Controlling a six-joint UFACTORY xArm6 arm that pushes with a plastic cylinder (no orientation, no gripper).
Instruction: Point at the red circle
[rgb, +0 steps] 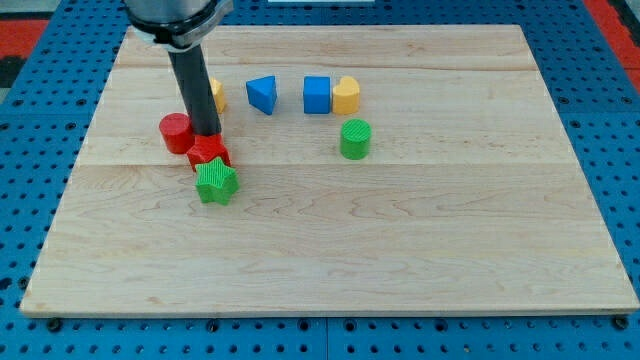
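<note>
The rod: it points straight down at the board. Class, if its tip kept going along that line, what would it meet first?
My tip already sits at the wooden board, so it would meet the board first. The red circle lies just to the view's left and a second red block just below; touching or not, I cannot tell.

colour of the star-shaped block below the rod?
Green: the green star block, touching the red block above it. Only the camera view shows it.

My tip (206, 134) is at 3 o'clock of red circle (174, 133), just beside. Red block (209, 153) is at tip's 6 o'clock, w/ green star (216, 183) next at 6.
</note>
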